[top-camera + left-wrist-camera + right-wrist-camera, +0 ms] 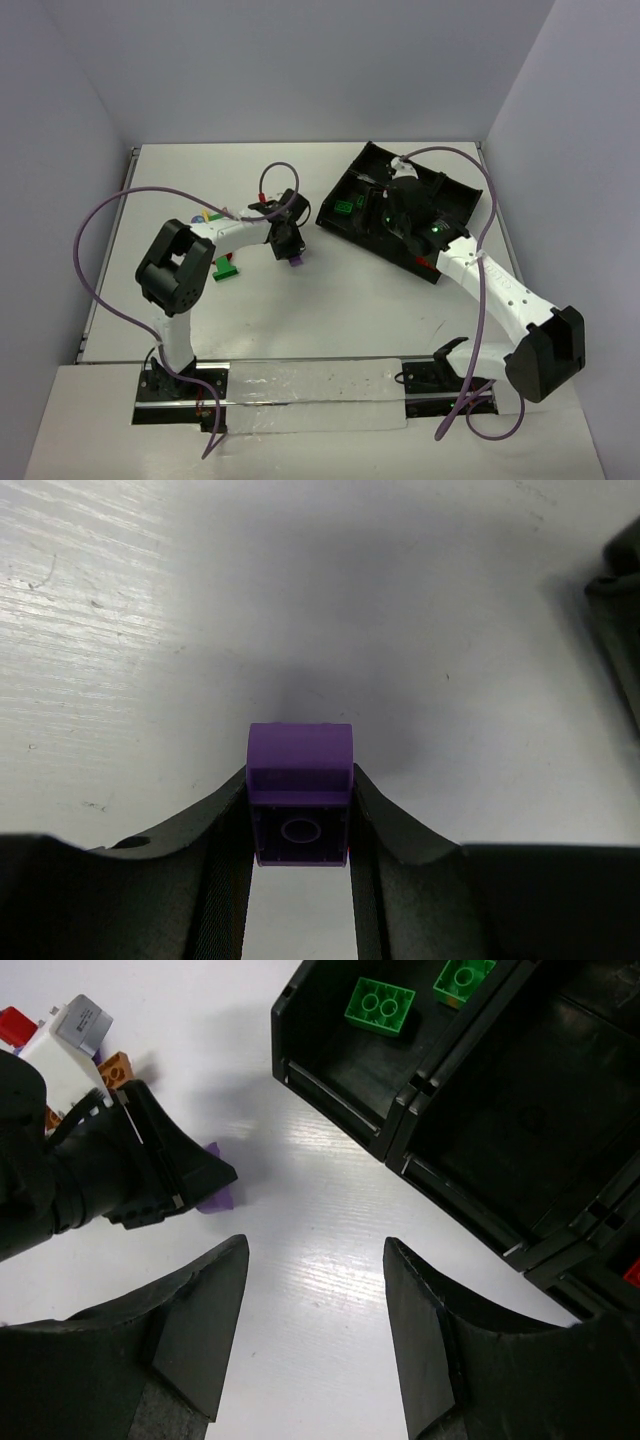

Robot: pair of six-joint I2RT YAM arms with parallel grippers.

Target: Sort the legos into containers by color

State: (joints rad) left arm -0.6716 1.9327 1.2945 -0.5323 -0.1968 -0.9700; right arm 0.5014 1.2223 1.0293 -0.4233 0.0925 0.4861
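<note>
just white table point(330, 310), pale walls point(300, 60)

Tray point(458, 200) rear right on the desk point(380, 300) (two bricks point(380, 1005) in one compartment point(335, 1055)); loose legos point(227, 268) far left; another brick point(300, 795) between the left gripper's point(300, 820) jaws.

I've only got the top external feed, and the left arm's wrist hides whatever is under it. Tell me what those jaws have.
Observer: The left jaws are shut on a purple brick, pinched by its two sides.
Operator: Now give me the right jaws.
Observer: The right jaws stand open with nothing between them, only bare table.
Operator: Report the tray bins by that arm.
Observer: Two green bricks lie in the end compartment of the tray; the compartment beside it shows no brick.
</note>
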